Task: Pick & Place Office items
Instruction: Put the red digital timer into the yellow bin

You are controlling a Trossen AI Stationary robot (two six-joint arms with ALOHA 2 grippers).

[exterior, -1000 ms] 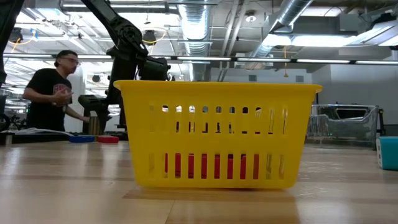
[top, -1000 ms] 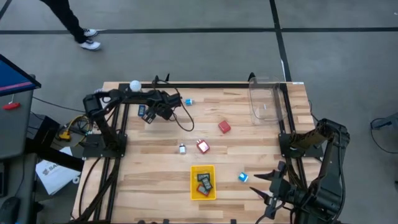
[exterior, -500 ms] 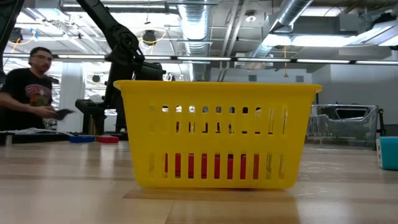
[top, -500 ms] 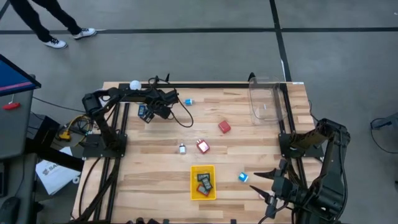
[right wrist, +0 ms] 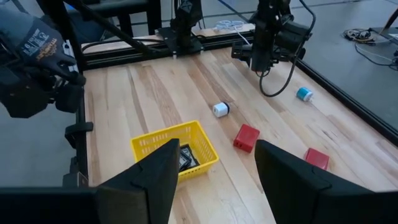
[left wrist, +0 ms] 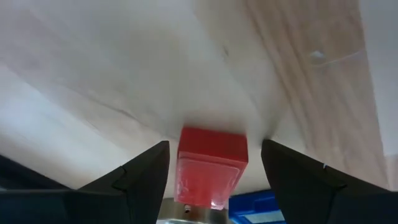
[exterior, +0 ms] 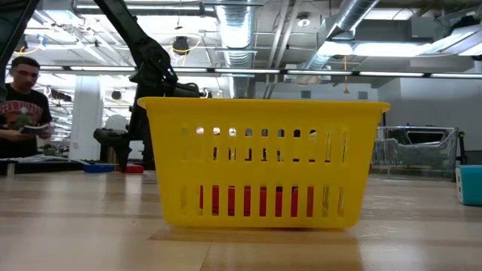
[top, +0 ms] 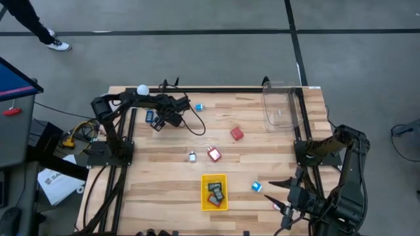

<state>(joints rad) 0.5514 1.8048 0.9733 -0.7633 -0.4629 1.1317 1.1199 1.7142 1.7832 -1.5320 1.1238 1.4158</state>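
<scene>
My left gripper (top: 159,122) hangs open, pointing steeply down over the table's far left part. Its wrist view shows a small red block (left wrist: 211,163) lying on the wood between the two fingers, with a gap on each side and a blue piece (left wrist: 254,205) beside it. From above the red block is hidden under the gripper; only a blue-and-black piece (top: 150,117) shows there. My right gripper (top: 285,196) waits open above the near right corner. More office items lie loose on the table, and the yellow tray (top: 204,191) holds black pieces.
Loose on the wood lie a red block (top: 237,134), a red-and-white piece (top: 214,155), a small white piece (top: 192,156), a blue cylinder (top: 199,107) and a blue block (top: 256,187). A clear container (top: 282,105) stands far right; a white ball (top: 142,89) far left.
My left gripper has sunk toward the table at the far left and tipped a little more downward, its fingers staying apart. A person beyond the table has walked off to the left.
</scene>
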